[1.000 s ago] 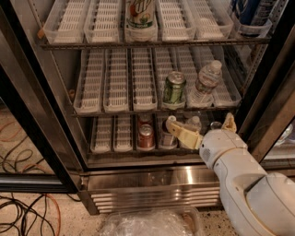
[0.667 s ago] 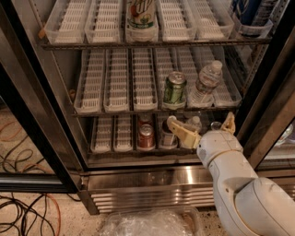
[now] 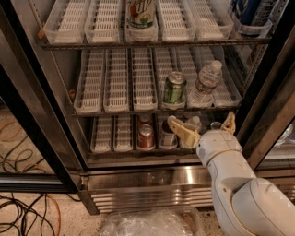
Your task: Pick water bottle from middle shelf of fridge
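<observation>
The water bottle [image 3: 204,84] is clear and ribbed with a white cap. It stands in a right-hand lane of the middle shelf [image 3: 115,83] of the open fridge [image 3: 152,182], just right of a green soda can [image 3: 174,88]. My gripper [image 3: 203,125] is open. Its tan fingers [image 3: 180,131] are spread wide just below the middle shelf's front edge, under the can and the bottle. It holds nothing. The white arm rises from the lower right.
The bottom shelf holds a red can [image 3: 146,137] and a dark bottle [image 3: 167,136] behind the gripper. A can [image 3: 141,14] stands on the top shelf. The black door frame [image 3: 27,133] stands at left. Cables [image 3: 23,207] lie on the floor. Crumpled plastic [image 3: 147,223] lies below.
The gripper has barely moved. The bottle and can have not moved.
</observation>
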`<state>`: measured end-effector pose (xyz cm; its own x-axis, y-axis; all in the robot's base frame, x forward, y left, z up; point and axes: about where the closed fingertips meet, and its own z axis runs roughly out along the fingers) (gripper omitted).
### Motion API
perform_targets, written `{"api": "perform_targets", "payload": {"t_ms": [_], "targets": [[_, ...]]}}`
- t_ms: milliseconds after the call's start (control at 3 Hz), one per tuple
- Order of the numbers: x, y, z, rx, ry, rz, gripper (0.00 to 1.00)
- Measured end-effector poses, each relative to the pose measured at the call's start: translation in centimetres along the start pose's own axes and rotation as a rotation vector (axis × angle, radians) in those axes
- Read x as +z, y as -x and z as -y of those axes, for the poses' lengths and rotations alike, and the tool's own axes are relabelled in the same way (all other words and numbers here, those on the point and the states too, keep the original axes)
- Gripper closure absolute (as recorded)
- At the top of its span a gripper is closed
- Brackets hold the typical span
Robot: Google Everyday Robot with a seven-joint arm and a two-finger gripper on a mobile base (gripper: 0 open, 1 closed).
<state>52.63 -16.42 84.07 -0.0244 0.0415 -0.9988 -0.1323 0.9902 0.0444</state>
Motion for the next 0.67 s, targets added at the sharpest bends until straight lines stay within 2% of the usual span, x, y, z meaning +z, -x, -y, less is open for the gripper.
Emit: {"api": "perform_targets", "payload": {"t_ms": [333, 667], "targets": [[-0.03, 0.98, 0.35, -0.09, -0.067, 0.047, 0.0], [-0.04, 0.94, 0.27, -0.094, -0.065, 0.047, 0.0]]}}
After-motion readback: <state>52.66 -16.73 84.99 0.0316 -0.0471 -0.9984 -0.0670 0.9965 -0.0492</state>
